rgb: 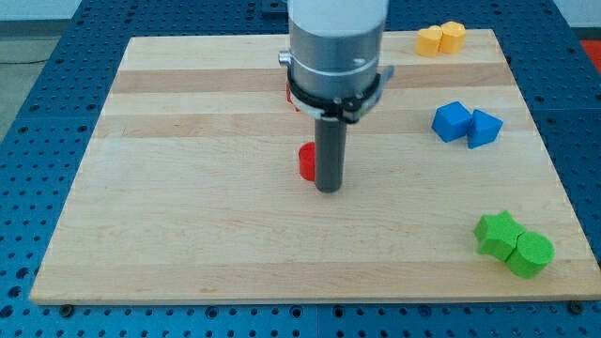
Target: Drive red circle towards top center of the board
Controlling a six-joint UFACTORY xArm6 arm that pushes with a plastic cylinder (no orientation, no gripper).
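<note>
A red block [306,161], mostly hidden behind my rod, sits near the middle of the wooden board [188,188]; only its left part shows, so its round shape is hard to make out. My tip [328,189] rests on the board just right of and slightly below this block, touching or nearly touching it. A second red block [290,95] peeks out behind the arm's grey body, higher up near the top centre; its shape is hidden.
Two yellow blocks [440,38] lie together at the view's top right. Two blue blocks [466,124] lie together at the right. A green star [497,233] and a green circle [531,253] touch at the bottom right.
</note>
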